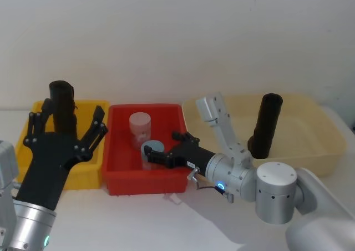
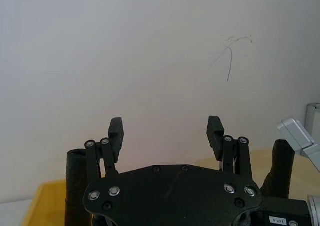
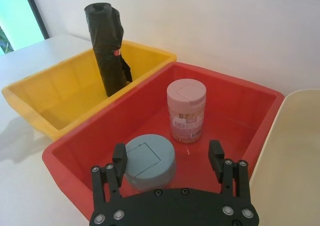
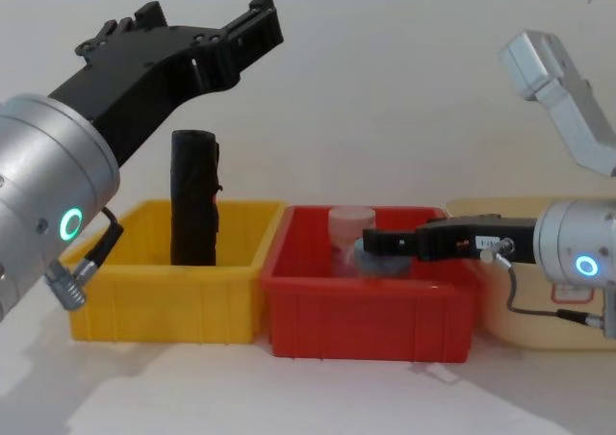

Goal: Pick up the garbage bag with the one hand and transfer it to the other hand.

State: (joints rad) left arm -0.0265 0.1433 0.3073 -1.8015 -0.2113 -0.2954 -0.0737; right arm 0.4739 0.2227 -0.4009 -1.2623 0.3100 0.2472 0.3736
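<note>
Evidently, the left gripper (image 1: pixel 71 130) hovered spread-fingered above the upright garbage bag (image 1: pixel 62 106) at ten o'clock, poised to descend, while the right gripper (image 1: pixel 164 148) waited, fingers apart, over the red bin (image 1: pixel 166 181) as receiver.

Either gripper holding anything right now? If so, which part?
Nothing is held. The left gripper is open above the yellow bin, short of the garbage bag. The right gripper is open over the red bin.

I can't read any text here. A small white sticker (image 2: pixel 278 220) sits at the lower right of the left wrist view, its characters too small to make out; the pink jar (image 3: pixel 185 112) carries an illegible label.
</note>
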